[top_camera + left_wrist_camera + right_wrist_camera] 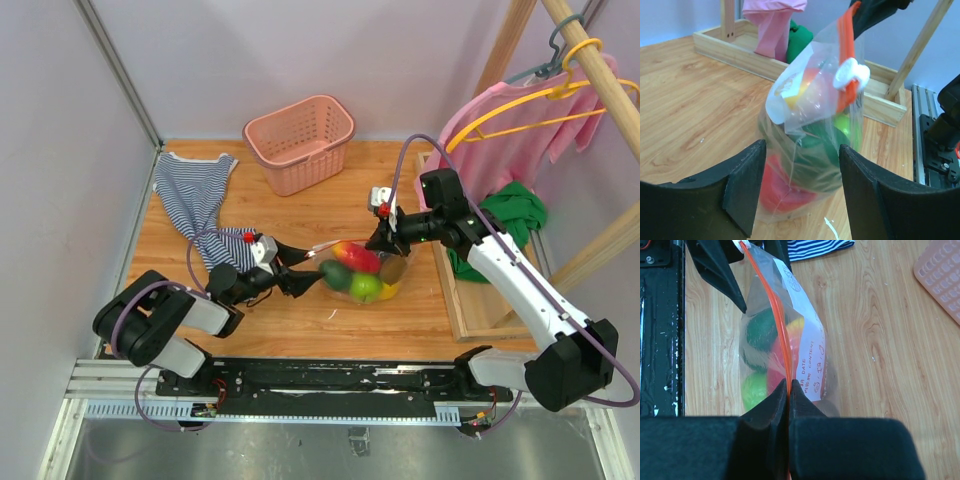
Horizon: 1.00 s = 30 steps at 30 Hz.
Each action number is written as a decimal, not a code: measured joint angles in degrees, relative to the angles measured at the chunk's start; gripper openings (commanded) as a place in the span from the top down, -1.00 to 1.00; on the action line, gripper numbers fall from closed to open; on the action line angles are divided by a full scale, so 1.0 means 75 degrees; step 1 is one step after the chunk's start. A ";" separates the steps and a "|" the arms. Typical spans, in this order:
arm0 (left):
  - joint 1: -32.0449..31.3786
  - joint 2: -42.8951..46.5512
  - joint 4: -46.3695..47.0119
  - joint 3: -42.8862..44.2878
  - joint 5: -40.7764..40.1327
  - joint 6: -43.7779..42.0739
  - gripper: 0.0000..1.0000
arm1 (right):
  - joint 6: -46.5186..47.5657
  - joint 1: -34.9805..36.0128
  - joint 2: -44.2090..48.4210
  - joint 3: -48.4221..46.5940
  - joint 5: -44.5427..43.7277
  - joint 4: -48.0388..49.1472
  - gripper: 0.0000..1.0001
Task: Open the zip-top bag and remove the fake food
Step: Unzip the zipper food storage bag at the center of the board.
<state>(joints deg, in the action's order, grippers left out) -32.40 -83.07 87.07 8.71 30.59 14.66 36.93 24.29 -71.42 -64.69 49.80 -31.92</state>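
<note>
**Overhead view.**
- Zip-top bag (372, 268): lies mid-way across the wooden table (300, 330), between the two claws.
- Fake food (358, 272): inside the bag, with red, green and yellow pieces showing.
- Left gripper (303, 281): at the bag's left end.
- Right gripper (384, 238): at the bag's upper right edge.
- Pink basket (300, 140): at the back.
- Striped shirt (195, 195): back left. Both are well apart from the bag.

**Left wrist view.**
- Left claw: released, jaws spread, one finger (742, 190) on either side of the bag's lower part. Whether the fingers touch the plastic cannot be told.
- Orange zip strip (846, 45): runs up the bag's far edge and carries a white slider (852, 75).

**Right wrist view.**
- Right claw: clenched, both fingers meeting on the zip strip and pinching the bag's edge.
- White label (810, 360): lies to the right of the strip, with the fruit visible to its left through the plastic.
</note>
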 measured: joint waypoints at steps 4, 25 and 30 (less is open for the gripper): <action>0.0006 -0.0356 0.0044 0.0393 0.0029 0.0425 0.01 | 0.0044 0.0000 0.0000 0.0009 0.0020 0.0003 0.98; -0.0379 0.0766 -0.0265 0.0828 0.0935 0.1355 0.99 | 0.0382 0.0347 0.0568 0.0006 0.0597 0.0029 -0.10; -0.0659 0.1562 -0.1212 0.0997 0.0886 0.0845 0.99 | 0.0149 0.0807 0.0455 0.0006 0.0603 0.0172 0.03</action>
<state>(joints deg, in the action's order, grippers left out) -37.34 -71.35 77.97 16.19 37.23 20.99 38.04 30.35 -68.01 -64.64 54.33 -30.63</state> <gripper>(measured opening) 0.011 0.522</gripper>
